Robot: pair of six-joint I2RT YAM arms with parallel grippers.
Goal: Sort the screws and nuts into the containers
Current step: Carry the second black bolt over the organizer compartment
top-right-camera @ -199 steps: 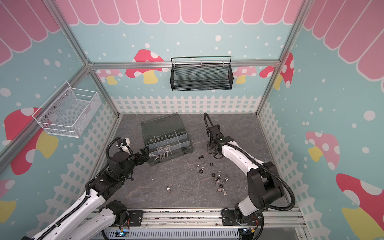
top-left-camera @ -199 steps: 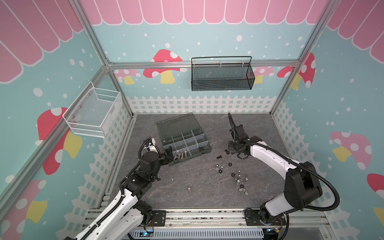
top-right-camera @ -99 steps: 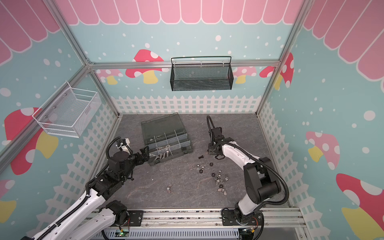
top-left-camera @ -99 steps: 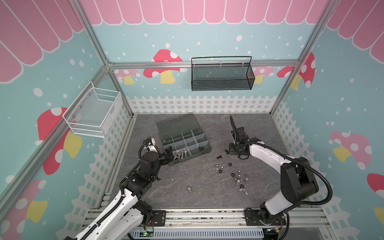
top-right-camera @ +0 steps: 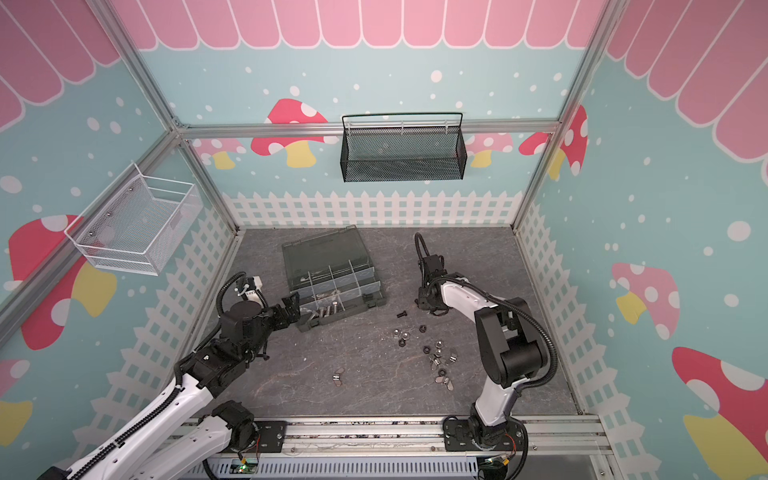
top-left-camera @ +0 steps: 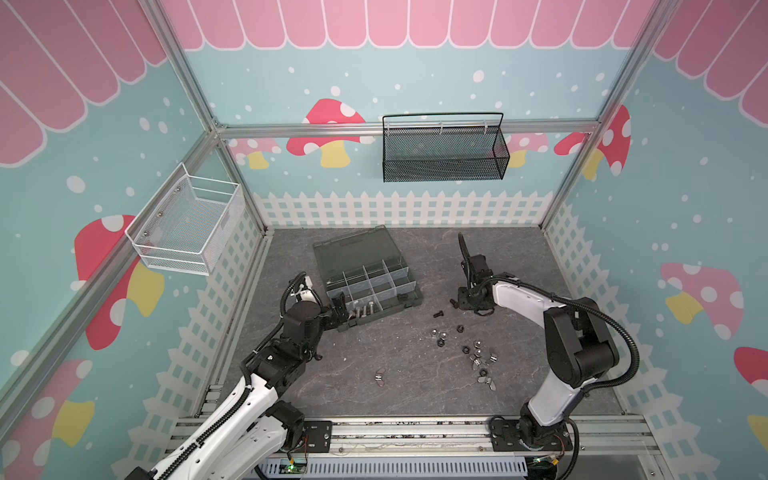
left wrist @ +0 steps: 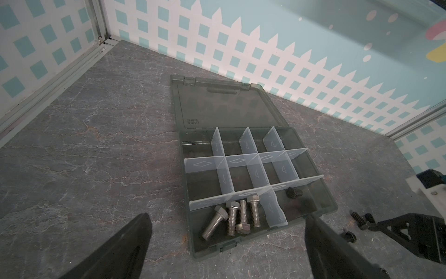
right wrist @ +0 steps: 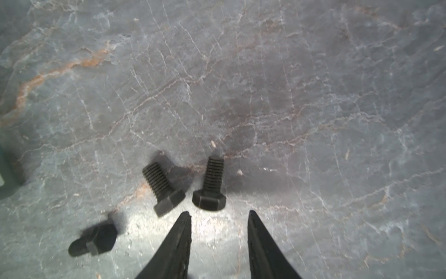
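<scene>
— Toward the back-left of the surface (top-left-camera: 386, 347), what sits there?
— A smoky organizer box (top-left-camera: 390, 309), open, its lid (top-left-camera: 353, 249) lying flat toward the back edge. 4 silver hex-head screws (left wrist: 231, 217) lie together in 1 compartment of its front row, and 1 black screw (left wrist: 294, 192) lies in the compartment beside them.
— And the left fingers (left wrist: 130, 241)?
— Spread wide and holding nothing, at the box's front-left corner. They do not touch it.
— The right fingers (right wrist: 176, 246)?
— Low over the surface near its middle, right of the box, with a narrow gap and nothing between them. 2 black screws (right wrist: 164, 190) lie on their sides just ahead of the tips, heads toward the tips. A 3rd black screw (right wrist: 94, 239) lies a little off from that pair.
— Where are the nuts?
— Loose on the surface, between the right fingers and the front edge: black and silver hex nuts (top-left-camera: 460, 328), with silver wing nuts (top-left-camera: 490, 384) nearest the front. 1 lone wing nut (top-left-camera: 380, 377) lies apart, nearer the middle of the front edge.
</scene>
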